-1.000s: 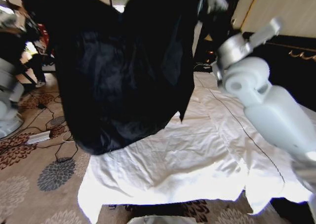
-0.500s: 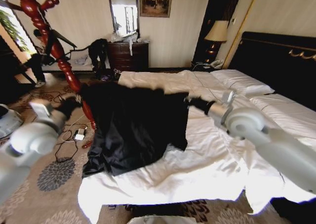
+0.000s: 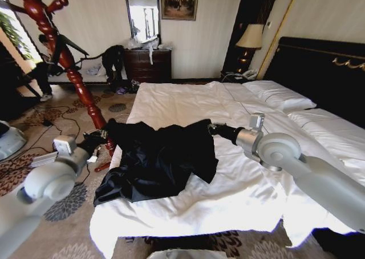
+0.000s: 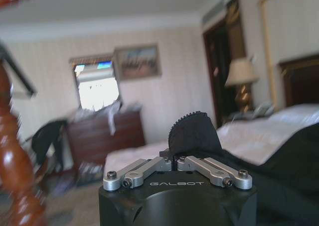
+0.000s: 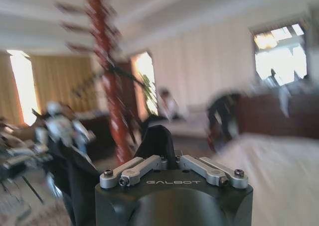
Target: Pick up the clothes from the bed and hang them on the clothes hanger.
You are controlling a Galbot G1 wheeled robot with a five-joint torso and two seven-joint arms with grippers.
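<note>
Clothes (image 3: 162, 159) lie in a dark crumpled spread at the centre of my head view, draped over the near left part of the bed (image 3: 239, 196), with the lower hem hanging over the bed's left edge toward the patterned carpet (image 3: 65, 202). I have both arms reaching in from the lower corners of the frame, one at each end of the garment.

My left gripper (image 3: 98, 138), at middle left of the head view, meets the garment's left top corner; in the left wrist view its fingers (image 4: 192, 131) are pressed together with a fold of black fabric pinched between them, the cloth trailing away to the lower right of that picture.

My right gripper (image 3: 212, 129), just right of centre, sits at the garment's right top corner. In the right wrist view the fingers (image 5: 157, 141) are drawn together as well, and a dark peak of cloth rises between them.

The clothes hanger (image 3: 63, 59) stands in the upper left of the head view, its red-brown pole slanting down to the carpet just beside my left gripper. The black headboard (image 3: 319, 71) fills the upper right.
</note>
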